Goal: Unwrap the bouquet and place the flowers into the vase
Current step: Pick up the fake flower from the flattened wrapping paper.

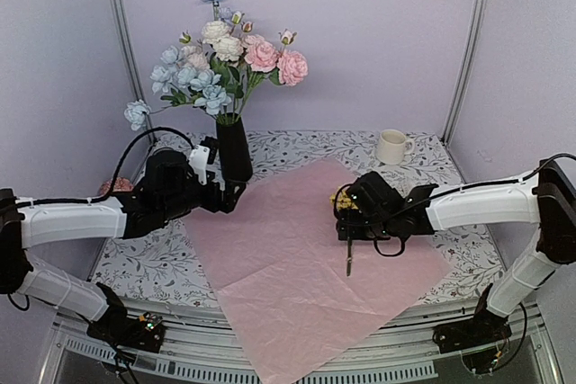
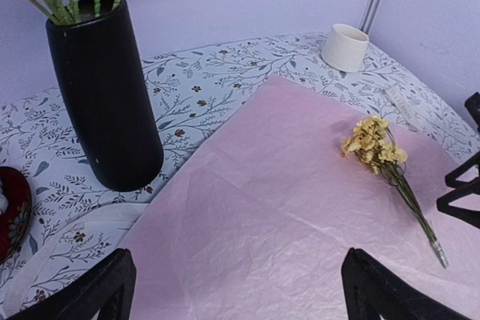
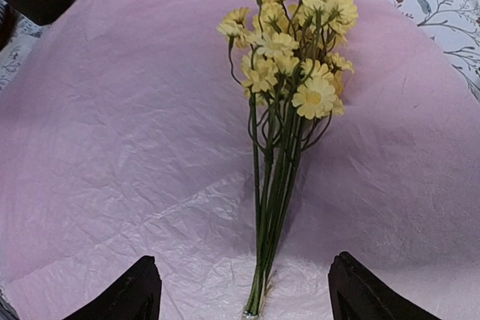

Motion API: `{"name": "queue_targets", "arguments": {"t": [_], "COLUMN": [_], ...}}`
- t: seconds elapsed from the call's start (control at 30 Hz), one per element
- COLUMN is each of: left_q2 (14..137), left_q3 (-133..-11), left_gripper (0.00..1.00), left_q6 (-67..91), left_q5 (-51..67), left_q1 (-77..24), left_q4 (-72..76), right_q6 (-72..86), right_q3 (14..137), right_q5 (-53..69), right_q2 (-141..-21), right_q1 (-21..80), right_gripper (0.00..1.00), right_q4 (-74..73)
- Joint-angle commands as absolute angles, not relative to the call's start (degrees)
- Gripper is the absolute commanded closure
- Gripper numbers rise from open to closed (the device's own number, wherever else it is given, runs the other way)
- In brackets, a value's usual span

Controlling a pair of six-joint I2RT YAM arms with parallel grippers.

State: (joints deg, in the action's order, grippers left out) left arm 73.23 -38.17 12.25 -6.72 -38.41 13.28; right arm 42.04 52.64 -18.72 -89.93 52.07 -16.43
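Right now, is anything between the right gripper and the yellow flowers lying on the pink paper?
Nothing visible. The right gripper is open above the yellow flowers, whose stems lie uncovered on the pink paper.

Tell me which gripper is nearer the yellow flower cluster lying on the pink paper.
Right. The right gripper is directly over the yellow cluster, fingers either side of its stems. The left gripper is across the paper, beside the black vase.
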Motion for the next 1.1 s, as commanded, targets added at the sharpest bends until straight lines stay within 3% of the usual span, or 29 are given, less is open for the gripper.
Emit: {"name": "queue_targets", "arguments": {"t": [0.0, 0.2, 0.47, 0.8, 0.93, 1.07], "left_q2": [73.75, 72.46, 70.16, 71.37, 72.27, 72.41], "left_q3": [-35.18, -30.51, -28.90, -29.25, -29.53, -29.20], "left_gripper": [0.02, 0.02, 0.02, 0.02, 0.02, 0.03], "left_q6": [14.44, 14.14, 13.97, 13.70, 13.63, 12.99], "left_q5": [-10.70, -1.21, -1.99, 1.78, 3.49, 5.69], "left_q1": [-38.84, -38.93, -38.93, -38.94, -38.91, -38.93], "left_q4": [19.88, 28.28, 29.06, 29.68, 30.20, 31.24], "right_q6": [46.14, 47.69, 48.88, 49.01, 48.71, 46.30], "right_q3": [56.23, 60.04, 63.03, 63.70, 63.23, 62.46], "right_q5": [-18.87, -16.46, -13.93, -12.95, -12.94, -14.06], "right_q2": [-93.71, -99.61, -104.93, -107.91, -106.68, -102.51], "right_q1": [51.72, 50.51, 49.14, 49.10, 49.06, 49.07], "right_gripper": [0.24, 0.42, 0.61, 0.75, 0.96, 0.97], "right_q4": [-22.11, -24.54, -25.61, -25.34, -24.01, -21.52]}}
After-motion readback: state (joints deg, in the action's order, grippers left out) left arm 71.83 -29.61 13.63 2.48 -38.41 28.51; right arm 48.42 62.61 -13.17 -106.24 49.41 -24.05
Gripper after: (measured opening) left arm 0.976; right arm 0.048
